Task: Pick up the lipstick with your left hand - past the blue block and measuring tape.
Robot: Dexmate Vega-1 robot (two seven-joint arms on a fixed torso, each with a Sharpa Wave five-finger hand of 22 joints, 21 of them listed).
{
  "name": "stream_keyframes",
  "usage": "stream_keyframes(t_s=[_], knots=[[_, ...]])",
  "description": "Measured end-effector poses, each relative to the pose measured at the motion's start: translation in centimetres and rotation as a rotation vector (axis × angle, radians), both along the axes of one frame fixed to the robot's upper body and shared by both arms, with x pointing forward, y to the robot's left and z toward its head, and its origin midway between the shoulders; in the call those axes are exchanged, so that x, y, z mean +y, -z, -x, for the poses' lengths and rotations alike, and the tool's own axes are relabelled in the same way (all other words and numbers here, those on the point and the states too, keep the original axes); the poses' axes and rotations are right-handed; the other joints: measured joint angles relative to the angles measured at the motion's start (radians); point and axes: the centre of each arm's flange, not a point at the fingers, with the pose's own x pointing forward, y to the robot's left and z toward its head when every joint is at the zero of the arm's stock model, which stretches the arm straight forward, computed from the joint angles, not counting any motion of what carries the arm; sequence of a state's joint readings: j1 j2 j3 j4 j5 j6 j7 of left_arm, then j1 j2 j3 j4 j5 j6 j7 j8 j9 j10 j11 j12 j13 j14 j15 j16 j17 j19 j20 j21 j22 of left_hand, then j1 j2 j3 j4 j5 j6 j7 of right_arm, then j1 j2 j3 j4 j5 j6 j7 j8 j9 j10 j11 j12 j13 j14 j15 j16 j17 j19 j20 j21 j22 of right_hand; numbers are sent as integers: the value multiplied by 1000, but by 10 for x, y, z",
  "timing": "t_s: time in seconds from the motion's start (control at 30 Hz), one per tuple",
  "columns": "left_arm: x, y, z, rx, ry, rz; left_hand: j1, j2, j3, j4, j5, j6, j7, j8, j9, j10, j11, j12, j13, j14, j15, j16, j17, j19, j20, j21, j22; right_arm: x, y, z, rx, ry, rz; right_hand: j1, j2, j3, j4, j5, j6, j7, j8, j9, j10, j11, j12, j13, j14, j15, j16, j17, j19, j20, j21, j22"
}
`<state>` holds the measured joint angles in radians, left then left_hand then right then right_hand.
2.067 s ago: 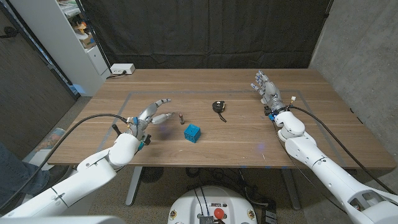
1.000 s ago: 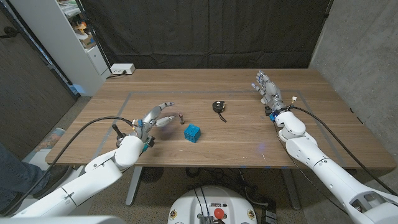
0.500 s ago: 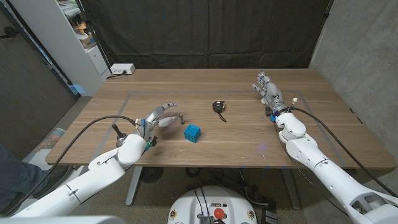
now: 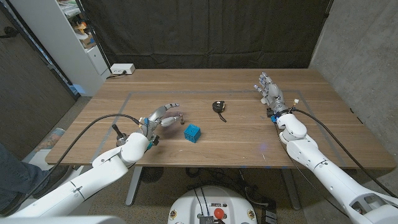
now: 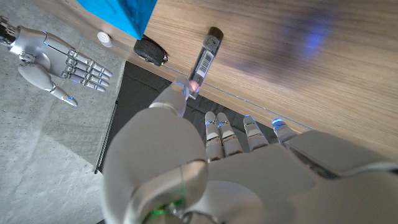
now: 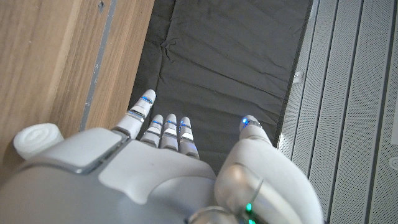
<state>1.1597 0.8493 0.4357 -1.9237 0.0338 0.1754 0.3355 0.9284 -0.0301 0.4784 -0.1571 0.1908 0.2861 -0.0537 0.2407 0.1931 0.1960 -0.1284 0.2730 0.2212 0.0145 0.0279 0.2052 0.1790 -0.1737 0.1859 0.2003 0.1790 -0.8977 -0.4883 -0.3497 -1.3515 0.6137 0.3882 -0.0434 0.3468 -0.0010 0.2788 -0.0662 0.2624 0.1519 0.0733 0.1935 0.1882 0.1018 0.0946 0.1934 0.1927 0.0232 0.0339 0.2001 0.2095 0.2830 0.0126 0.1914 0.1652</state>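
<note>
On the near-left part of the wooden table (image 4: 249,143), left hand (image 4: 160,117) reaches in from the table's front edge, fingers spread and extended, holding nothing. Left wrist view: thumb tip (image 5: 180,93) sits right at the lipstick (image 5: 206,54); touching or just short, cannot tell. Other fingers (image 5: 219,132) straight, apart from the lipstick. Lipstick is a slim dark tube with a barcode label, standing upright on the table; in head view it is just past the left fingertips, mostly hidden by them.

Blue block (image 4: 192,132) just right of the left hand, nearer the front edge than the lipstick, not touched. Farther back and right of the block, measuring tape (image 4: 217,106), small black case with a strap trailing toward the front.

Right side, well apart from all three: right hand (image 4: 272,94) near the far-right part of the table, fingers extended and slightly apart, gripping nothing. Palm is off the wood. A thin taped rectangle outline (image 4: 134,94) marks the tabletop.

Beyond the far-left corner, a white box (image 4: 121,69) sits at the table's back edge.
</note>
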Motion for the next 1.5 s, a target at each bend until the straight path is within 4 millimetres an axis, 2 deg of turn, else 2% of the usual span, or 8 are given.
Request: stream_keyframes(t_s=[0.63,0.87,1.23,1.5], knots=[[-6,5,0,10,-20,-1,13,5,-3,-3,0,9,-2,0,0,11,-1,0,0,8,1,0,0,0,0,0,0,-4,-2,-4,-4,-3,-1,0,0,0,0,0,0,0,0,0,0,0,0,1,0,0,0,0,0,0,0,0],[-9,5,-1,13,-23,-6,17,9,-3,-3,0,36,-7,0,0,28,-2,5,0,14,-5,0,0,0,0,0,0,-6,-2,-4,-3,-1,-2,0,0,0,0,0,0,0,0,0,0,0,0,0,0,0,0,0,0,0,0,0],[-16,5,-1,9,-24,-3,55,29,-10,-2,0,136,-40,22,5,184,-40,54,17,91,-14,15,-2,13,13,0,0,-11,-2,-4,-2,2,-5,0,0,-3,-3,0,0,0,0,0,0,0,0,0,0,0,0,0,0,0,0,0],[-15,4,-2,-3,-52,2,67,41,-20,3,-7,210,-34,50,14,277,-58,87,43,162,-36,29,0,28,10,0,0,-13,0,-4,2,7,-6,0,0,-4,-4,0,0,0,0,0,0,0,0,0,0,0,0,0,0,0,0,0]])
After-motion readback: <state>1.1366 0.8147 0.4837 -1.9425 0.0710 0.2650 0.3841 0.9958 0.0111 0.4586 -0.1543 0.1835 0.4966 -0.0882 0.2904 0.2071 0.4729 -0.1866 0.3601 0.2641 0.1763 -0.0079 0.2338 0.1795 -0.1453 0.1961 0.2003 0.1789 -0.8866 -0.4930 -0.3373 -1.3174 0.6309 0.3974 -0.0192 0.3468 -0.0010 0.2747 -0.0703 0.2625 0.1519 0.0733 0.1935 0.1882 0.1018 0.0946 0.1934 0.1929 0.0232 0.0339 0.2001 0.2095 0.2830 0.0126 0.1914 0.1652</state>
